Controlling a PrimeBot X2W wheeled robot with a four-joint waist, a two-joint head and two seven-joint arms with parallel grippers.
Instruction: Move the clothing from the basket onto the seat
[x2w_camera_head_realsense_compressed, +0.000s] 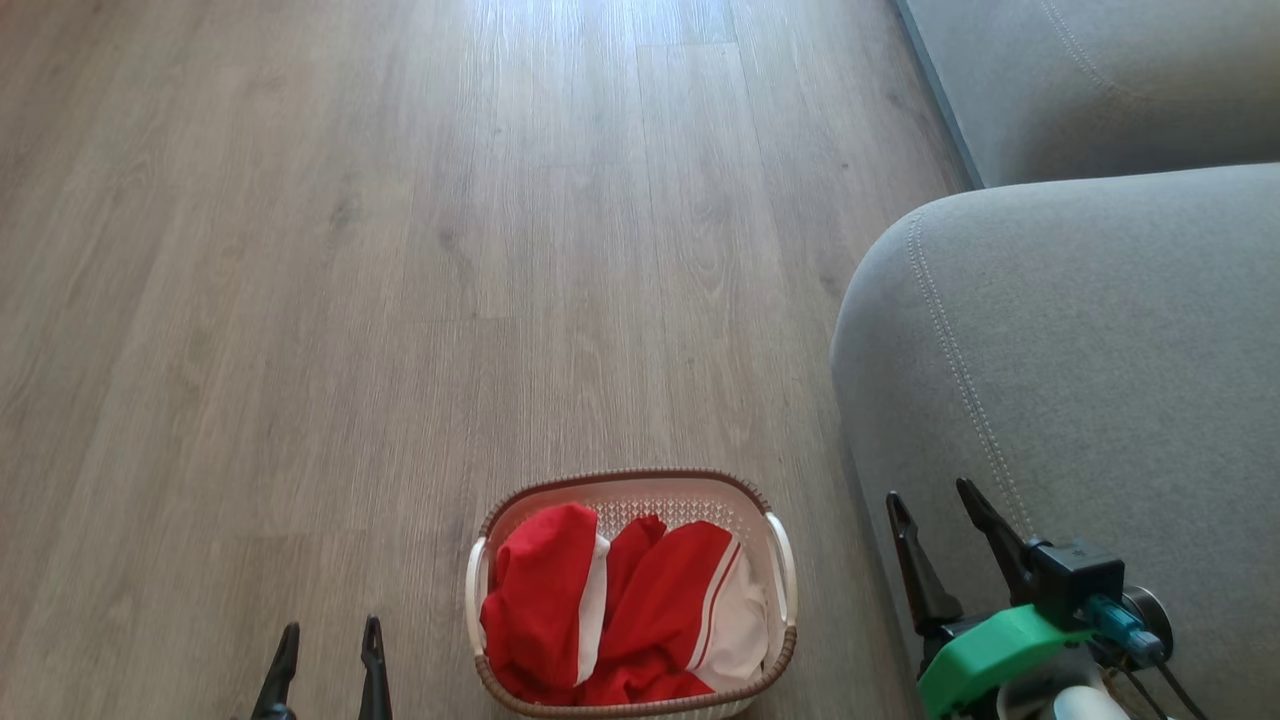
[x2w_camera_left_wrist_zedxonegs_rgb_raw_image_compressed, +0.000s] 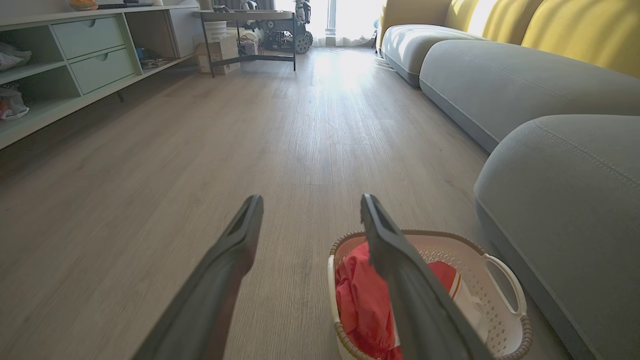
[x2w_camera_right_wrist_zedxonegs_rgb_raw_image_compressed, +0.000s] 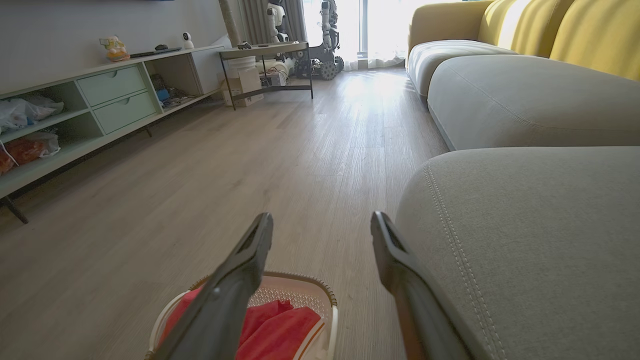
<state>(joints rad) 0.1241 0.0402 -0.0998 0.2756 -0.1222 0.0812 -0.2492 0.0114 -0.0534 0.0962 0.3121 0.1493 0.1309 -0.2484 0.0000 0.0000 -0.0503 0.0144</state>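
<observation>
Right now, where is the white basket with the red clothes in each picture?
Head view: the basket sits at the bottom, near the middle.
Left wrist view: the basket is at the lower right.
Right wrist view: the basket is at the bottom edge, left of the middle, partly cut off.
Shared landmark: the grey seat with pale double stitching, to the basket's right in every view.

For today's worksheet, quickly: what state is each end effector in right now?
Left end effector: open, holding nothing.
Right end effector: open, holding nothing.
</observation>
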